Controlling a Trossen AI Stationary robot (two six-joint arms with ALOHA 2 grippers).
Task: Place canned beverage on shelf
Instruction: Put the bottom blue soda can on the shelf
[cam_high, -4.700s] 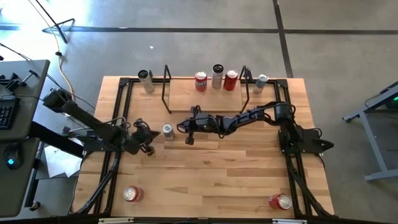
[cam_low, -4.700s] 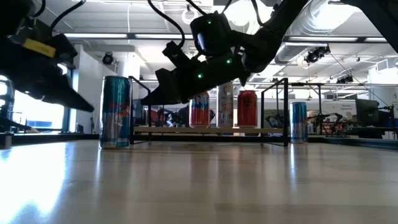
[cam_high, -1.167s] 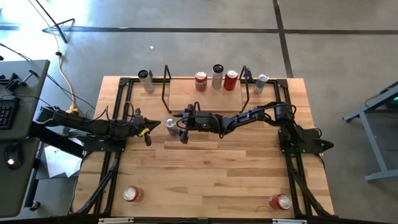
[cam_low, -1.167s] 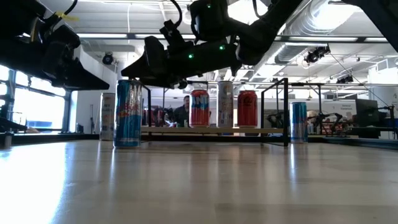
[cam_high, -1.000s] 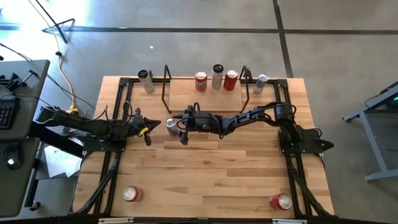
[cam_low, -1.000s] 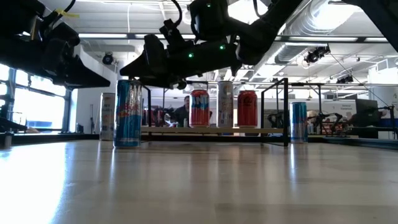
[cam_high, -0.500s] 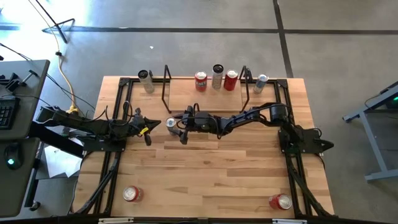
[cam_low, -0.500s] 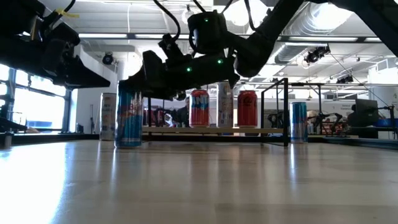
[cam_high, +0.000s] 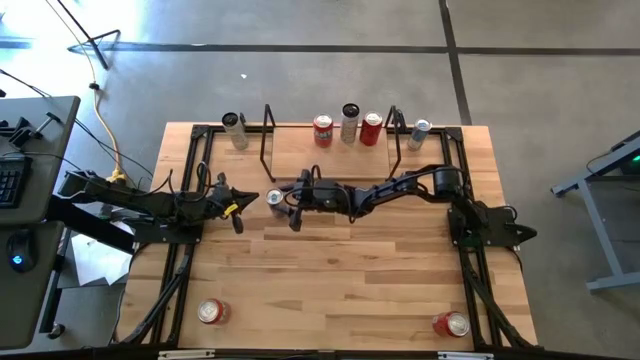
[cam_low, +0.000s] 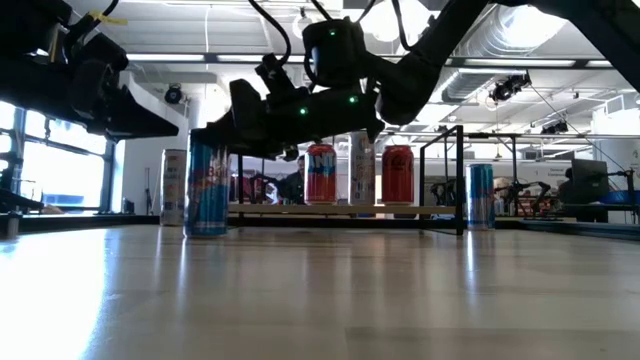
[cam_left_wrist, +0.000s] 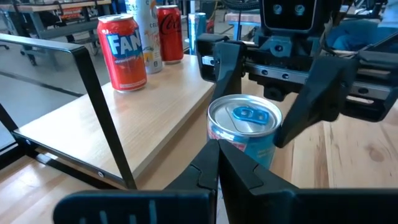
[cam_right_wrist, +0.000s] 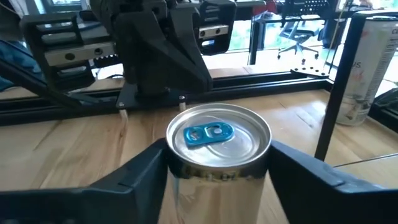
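A blue-and-silver canned beverage stands upright on the table, just in front of the shelf's left end. The shelf is a low light-wood plank with black rod frames, at the table's far middle. My right gripper reaches in from the right and is closing around the can's top part. My left gripper is shut and points at the can from the left, just short of it. Three cans stand on the shelf's right half. My right gripper is starting to pinch the can's upper wall, just below the rim, between its two fingers, one on each side. The fingers come nearly level from the table's right. The can stands upright with its base on the table.
A silver can stands left of the shelf and a blue one right of it. Red cans stand near the front corners. The shelf's black end frames rise beside the plank.
My right gripper has risen a little and opened, and its fingers now stand around the can's upper part. The can has stayed upright but shifted a little on the table.
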